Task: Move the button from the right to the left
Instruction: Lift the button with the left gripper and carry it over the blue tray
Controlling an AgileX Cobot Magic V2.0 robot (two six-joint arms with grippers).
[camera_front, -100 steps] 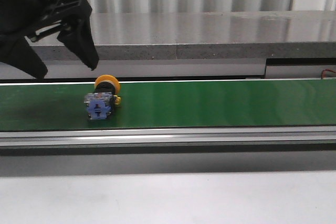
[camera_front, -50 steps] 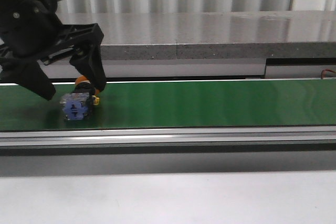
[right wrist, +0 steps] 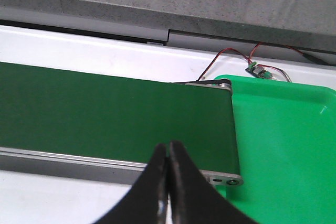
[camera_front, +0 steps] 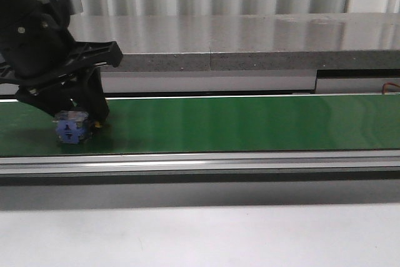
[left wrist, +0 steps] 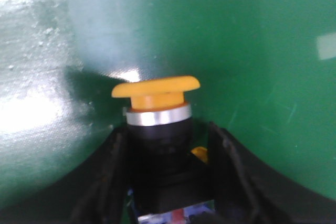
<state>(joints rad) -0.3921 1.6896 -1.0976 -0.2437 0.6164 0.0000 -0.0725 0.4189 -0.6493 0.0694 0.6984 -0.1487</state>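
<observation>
Left gripper (camera_front: pixel 74 117): low over the belt's left end, fingers straddling the button (camera_front: pixel 70 129), contact unclear.
Right gripper (right wrist: pixel 167 174): fingers pressed together, empty.
Green tray (right wrist: pixel 283 145): beside the green belt (camera_front: pixel 250 123)'s right end.

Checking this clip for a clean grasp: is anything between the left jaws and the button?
Nothing visible. The left gripper straddles the button on the green belt, a jaw on each side of its black collar. Contact can't be confirmed.
</observation>
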